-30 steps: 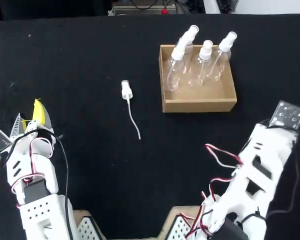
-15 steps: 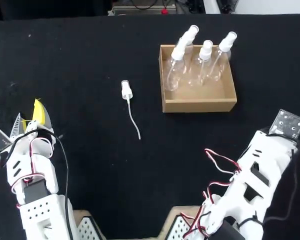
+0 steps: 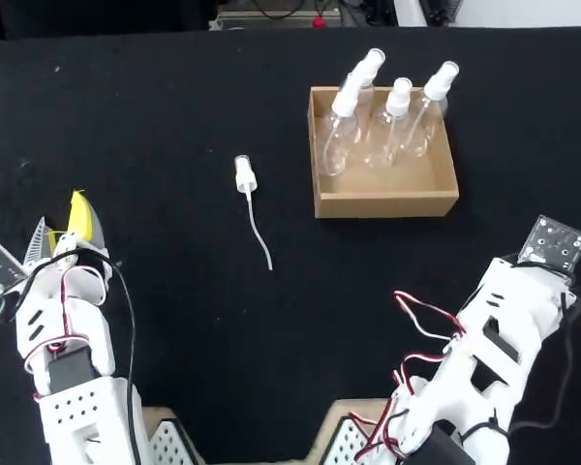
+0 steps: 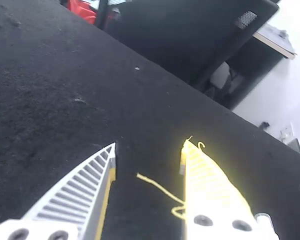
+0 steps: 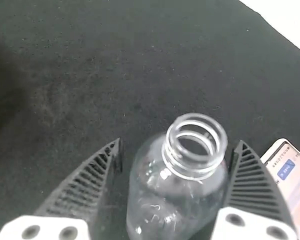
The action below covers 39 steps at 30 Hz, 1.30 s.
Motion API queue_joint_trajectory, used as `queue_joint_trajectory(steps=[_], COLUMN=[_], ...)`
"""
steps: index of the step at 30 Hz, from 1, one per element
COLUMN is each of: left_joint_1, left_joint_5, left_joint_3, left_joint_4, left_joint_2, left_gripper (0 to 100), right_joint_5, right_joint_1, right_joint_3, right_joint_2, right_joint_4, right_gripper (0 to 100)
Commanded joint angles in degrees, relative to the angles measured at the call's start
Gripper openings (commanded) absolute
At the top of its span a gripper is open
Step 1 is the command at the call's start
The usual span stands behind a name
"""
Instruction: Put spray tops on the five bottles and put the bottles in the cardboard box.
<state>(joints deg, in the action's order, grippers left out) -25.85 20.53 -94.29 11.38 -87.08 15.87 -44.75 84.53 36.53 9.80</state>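
Plastic, clear and bare at the neck, the bottle [image 5: 177,187] stands inside the right pincer [image 5: 179,144] at the near right of the bench [image 3: 174,97], mouth open upward. Whether the pincer pinches it or merely flanks it, I cannot tell. At the near left the left pincer [image 4: 149,144] is half open and holds nothing, low over the black cloth.

Farther out, about mid-bench, lies the spray top [image 3: 244,176], its thin tube trailing back toward the arms. Beyond and to the right sits the box [image 3: 385,204], with four capped bottles [image 3: 387,131] crowded against its far wall and free floor along the near wall.

To my eye the step in hand is capping this fifth bottle. It would go best if the right pincer takes the bottle on its body, firmly but without crushing it, and keeps the neck upright. The left one should take the top by its white head so that the tube hangs free. The tube looks limp, so it wants steering into the mouth before any pressing or twisting.
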Motion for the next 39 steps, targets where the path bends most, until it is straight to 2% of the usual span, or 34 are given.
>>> queue_joint_trajectory(steps=[1, 7, 21, 28, 34, 39], left_joint_1=[1.2, 1.5, 1.5, 1.4, 1.5, 1.5], left_joint_5=[0.1, 0.1, 0.1, 0.1, 0.1, 0.1], left_joint_3=[0.7, 0.7, 0.7, 0.7, 0.7, 0.6], left_joint_4=[-1.5, -1.5, -1.5, -1.4, -1.3, -1.3], left_joint_2=[-0.6, -0.6, -0.6, -0.6, -0.6, -0.6], left_gripper=[20, 20, 20, 20, 20, 20], right_joint_5=[-0.4, -0.4, -0.3, -0.3, -0.3, -0.3], right_joint_1=[-1.6, -1.6, -1.5, -1.6, -6.6, -6.9], right_joint_3=[-0.4, -0.4, 0.2, 7.1, 10.2, 10.1], right_joint_2=[1.5, 9.2, 41.9, 49.2, 53.4, 55.6], right_joint_4=[-3.5, -14.2, -43.0, -42.7, -41.9, -41.8], right_gripper=[30.8, 30.8, 30.8, 30.8, 30.8, 30.7])
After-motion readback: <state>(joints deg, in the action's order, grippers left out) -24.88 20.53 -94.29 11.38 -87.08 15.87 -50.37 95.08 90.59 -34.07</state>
